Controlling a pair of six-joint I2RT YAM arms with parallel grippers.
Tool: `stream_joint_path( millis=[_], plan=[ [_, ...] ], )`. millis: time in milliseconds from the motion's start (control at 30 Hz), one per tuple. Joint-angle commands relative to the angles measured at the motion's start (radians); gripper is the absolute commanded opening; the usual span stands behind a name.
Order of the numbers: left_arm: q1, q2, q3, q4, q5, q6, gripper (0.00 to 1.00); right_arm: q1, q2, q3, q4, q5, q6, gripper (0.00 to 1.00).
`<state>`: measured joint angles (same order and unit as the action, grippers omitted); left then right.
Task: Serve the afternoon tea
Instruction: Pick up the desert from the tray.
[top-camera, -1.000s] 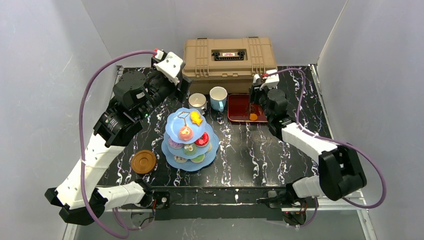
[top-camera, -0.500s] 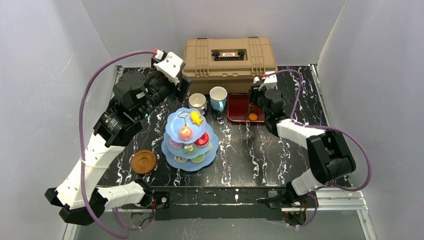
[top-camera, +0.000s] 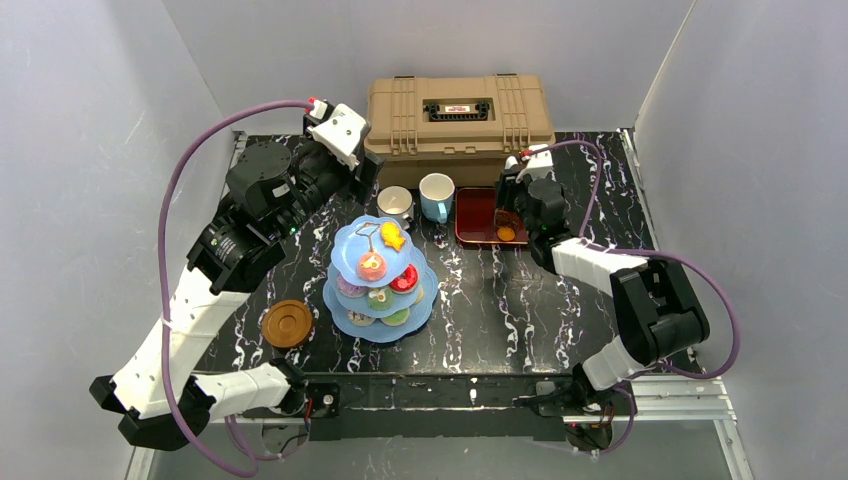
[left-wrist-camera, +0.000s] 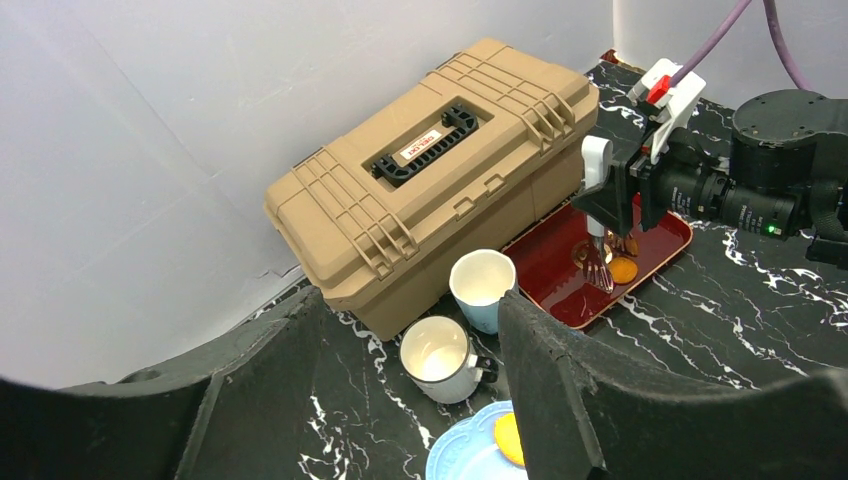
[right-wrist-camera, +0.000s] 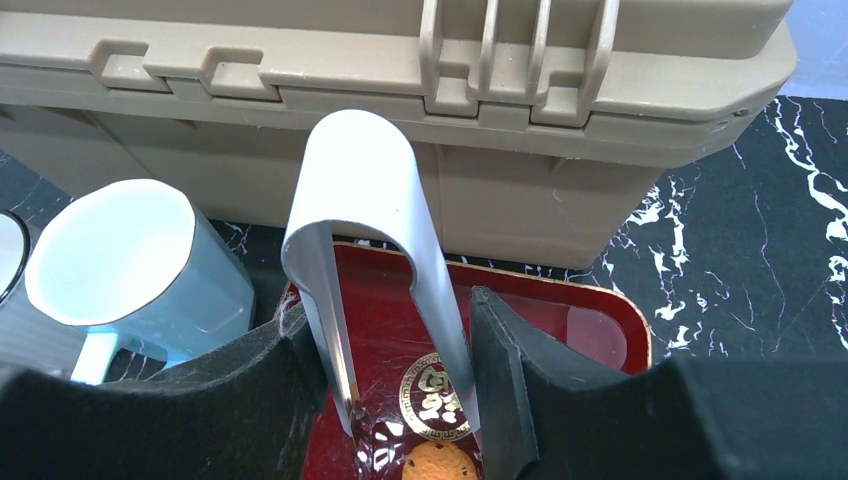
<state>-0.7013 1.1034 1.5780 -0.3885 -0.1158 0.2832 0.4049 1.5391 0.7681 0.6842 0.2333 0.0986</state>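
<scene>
We judged the serving mostly done: the cake stand (top-camera: 380, 270) stood mid-table, its tiers loaded with cakes (top-camera: 372, 265). Over the tray (top-camera: 476, 212) beyond it, our right gripper (right-wrist-camera: 392, 335) pinched the tongs (right-wrist-camera: 362, 160); the left gripper (left-wrist-camera: 410, 305) hung spread and empty. The white mug (top-camera: 395, 205) and light-blue mug (top-camera: 436, 195) stood well apart from the saucer (top-camera: 287, 324). One orange cake (top-camera: 506, 233) lay unserved under the tongs, whose tips were cut off.

Bright, even diffuse light; soft faint shadows; frames sharp (pale glare patch on glossy red tray (right-wrist-camera: 590, 335)).
</scene>
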Motion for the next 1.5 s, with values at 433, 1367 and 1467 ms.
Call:
stream_joint_path(
  millis=[433,1367,1467],
  plan=[
    [0.008,-0.005,0.005,0.034,0.02,-0.02,0.61,-0.006,-0.138,-0.074,-0.021,0.024,-0.026,0.54],
    [0.013,-0.012,-0.012,0.029,0.024,-0.018,0.59,-0.006,-0.126,0.005,0.052,-0.016,-0.044,0.01],
    [0.015,-0.012,-0.015,0.033,0.024,-0.019,0.58,-0.006,-0.151,0.006,0.058,-0.03,-0.038,0.01]
  ],
)
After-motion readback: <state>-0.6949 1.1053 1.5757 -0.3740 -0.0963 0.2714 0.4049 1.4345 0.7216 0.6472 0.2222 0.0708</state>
